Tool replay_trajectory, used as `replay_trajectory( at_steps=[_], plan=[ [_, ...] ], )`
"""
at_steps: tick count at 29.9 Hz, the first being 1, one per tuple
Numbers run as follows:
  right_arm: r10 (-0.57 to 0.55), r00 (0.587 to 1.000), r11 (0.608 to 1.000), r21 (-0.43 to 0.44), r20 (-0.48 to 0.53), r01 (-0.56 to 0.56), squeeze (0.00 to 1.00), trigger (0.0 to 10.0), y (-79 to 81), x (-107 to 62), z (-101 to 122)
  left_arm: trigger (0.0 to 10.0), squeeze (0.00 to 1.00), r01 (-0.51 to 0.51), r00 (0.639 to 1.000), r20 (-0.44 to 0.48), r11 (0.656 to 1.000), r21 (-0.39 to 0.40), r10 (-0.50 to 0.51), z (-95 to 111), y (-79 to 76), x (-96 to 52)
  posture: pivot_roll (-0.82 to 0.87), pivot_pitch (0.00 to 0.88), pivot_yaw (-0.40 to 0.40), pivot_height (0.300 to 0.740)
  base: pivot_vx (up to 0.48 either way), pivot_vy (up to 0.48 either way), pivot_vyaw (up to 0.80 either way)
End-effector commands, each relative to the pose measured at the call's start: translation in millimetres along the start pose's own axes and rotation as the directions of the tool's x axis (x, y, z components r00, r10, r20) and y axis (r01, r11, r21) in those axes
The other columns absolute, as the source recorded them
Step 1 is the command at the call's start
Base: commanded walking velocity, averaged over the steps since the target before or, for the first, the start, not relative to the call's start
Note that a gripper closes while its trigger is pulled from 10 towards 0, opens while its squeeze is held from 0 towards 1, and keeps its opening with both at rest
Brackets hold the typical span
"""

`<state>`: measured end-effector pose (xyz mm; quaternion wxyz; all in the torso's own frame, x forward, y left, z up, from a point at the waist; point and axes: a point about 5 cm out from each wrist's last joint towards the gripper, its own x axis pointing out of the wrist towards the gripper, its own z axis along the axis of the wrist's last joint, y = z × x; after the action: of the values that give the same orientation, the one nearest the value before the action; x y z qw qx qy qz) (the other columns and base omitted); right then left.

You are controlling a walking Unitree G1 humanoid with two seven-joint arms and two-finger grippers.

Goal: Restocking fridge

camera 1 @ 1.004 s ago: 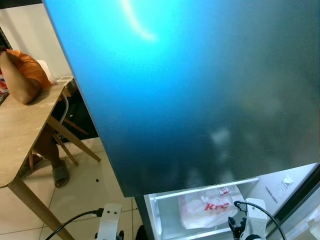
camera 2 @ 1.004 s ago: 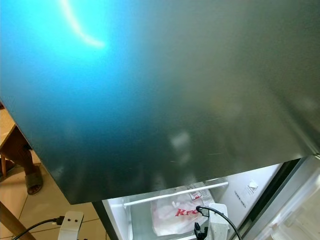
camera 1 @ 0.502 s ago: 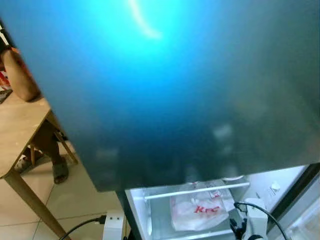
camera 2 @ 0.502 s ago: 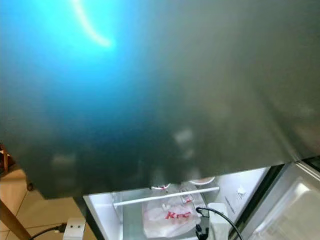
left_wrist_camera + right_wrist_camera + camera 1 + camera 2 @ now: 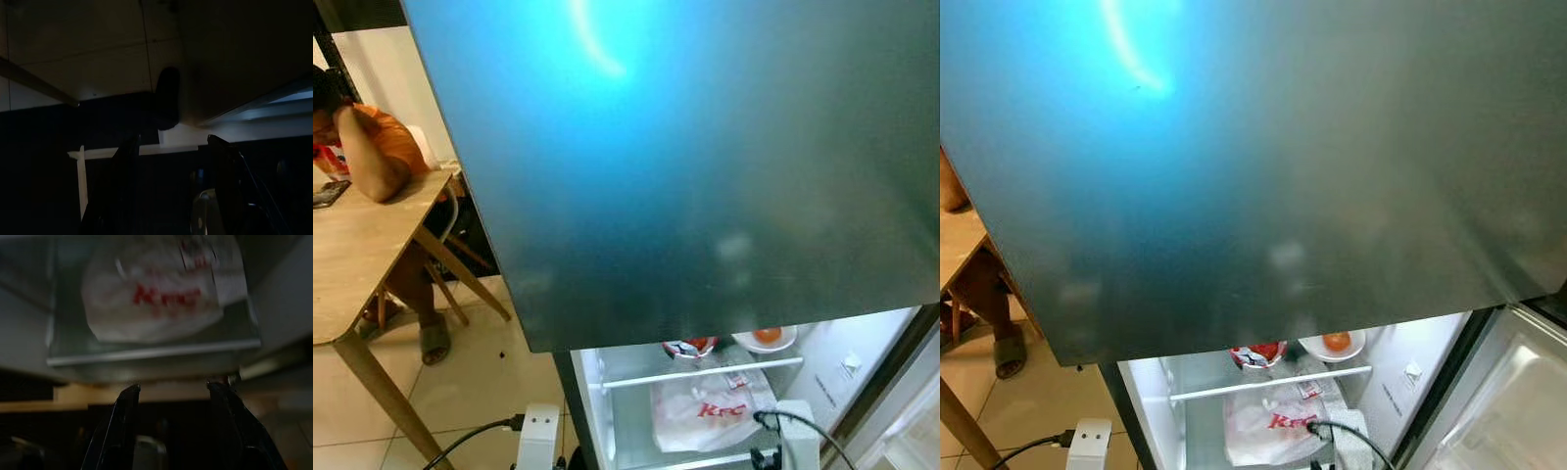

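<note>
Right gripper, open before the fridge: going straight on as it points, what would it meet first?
Probably the white plastic bag with red lettering on the glass fridge shelf, straight beyond the right gripper; depth is unclear.

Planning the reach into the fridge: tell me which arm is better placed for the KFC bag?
Right. The right gripper, fingers open, faces the KFC bag on its shelf; the left gripper hangs over floor outside the fridge.

Red letters "KFC" on white crumpled plastic bag (image 5: 710, 416), lying on lower glass fridge shelf (image 5: 636, 431). Same red lettering on bag in right wrist view, blurred. Small white sticker on inner fridge wall (image 5: 848, 365) right of bag: print too small to read.
</note>
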<state>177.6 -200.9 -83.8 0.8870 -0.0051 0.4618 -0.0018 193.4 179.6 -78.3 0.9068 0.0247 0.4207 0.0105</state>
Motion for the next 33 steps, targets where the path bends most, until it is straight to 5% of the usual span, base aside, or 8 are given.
replay_trajectory(
  at_steps=[1,22,28,33],
  plan=[
    [-0.035,0.999,0.999,0.006,-0.021,0.035,0.00,10.0,-4.4,-0.7,-3,10.0,0.00,-0.012,1.000,-0.024,1.000,-0.001,0.012,-2,6.0,-0.2,0.01,0.000,0.012,0.740,0.000,0.000,0.00],
    [-0.083,0.992,0.996,0.039,-0.091,0.086,0.00,10.0,-17.8,-3.6,-12,10.0,0.00,0.023,0.998,-0.050,1.000,0.004,-0.023,-20,-1.4,-5.3,0.02,0.019,0.007,0.740,-0.176,0.000,0.00],
    [-0.096,0.992,0.994,0.042,-0.083,0.100,0.00,10.0,-20.7,0.5,10,10.0,0.00,0.034,0.998,-0.048,0.999,0.012,-0.034,-18,-1.3,-4.5,0.01,0.029,0.012,0.740,-0.315,0.000,0.00],
    [-0.100,0.992,0.994,0.042,-0.081,0.104,0.00,10.0,-21.5,1.1,14,10.0,0.00,0.023,0.999,-0.041,1.000,0.009,-0.023,-17,13.9,-5.4,0.01,0.028,0.020,0.740,-0.319,0.000,0.00]
  ],
)
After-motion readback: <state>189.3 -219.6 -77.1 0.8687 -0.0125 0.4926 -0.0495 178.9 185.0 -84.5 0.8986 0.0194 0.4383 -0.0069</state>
